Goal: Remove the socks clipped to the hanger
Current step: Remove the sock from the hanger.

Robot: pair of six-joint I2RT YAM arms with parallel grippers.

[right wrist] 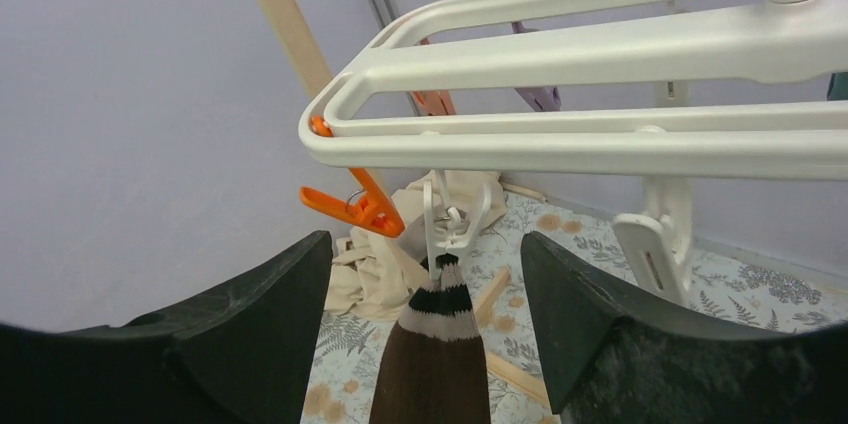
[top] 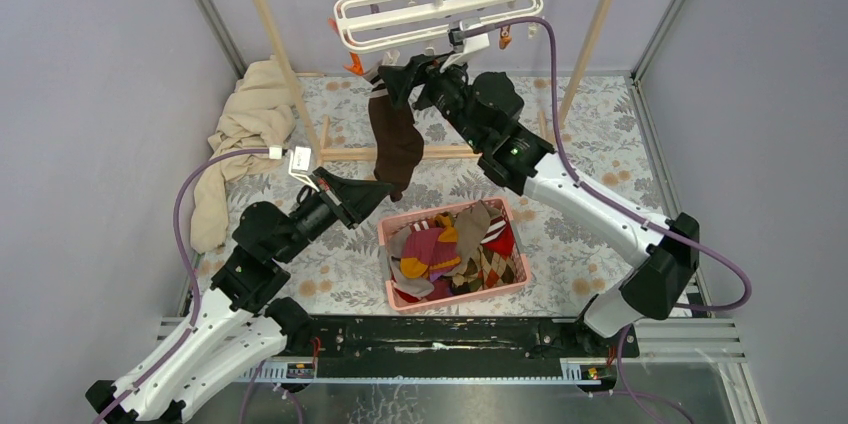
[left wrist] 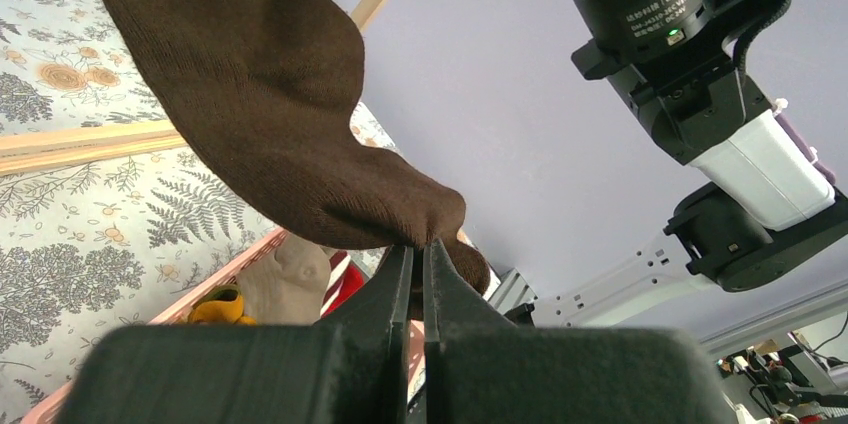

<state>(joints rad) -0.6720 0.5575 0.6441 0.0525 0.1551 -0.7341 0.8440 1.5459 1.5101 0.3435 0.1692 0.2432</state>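
The white hanger hangs from the metal rail; it also shows in the right wrist view. One brown sock with a beige and black striped cuff hangs from a white clip. My left gripper is shut on the sock's toe, fingertips pinching the fabric. My right gripper is open, its jaws on either side of the clip and cuff, not touching them. Several other socks lie in the pink basket.
An empty orange clip dangles at the hanger's corner, and a white one to the right. A beige cloth is heaped at the left by the wooden frame's leg. The frame's crossbar lies behind the basket.
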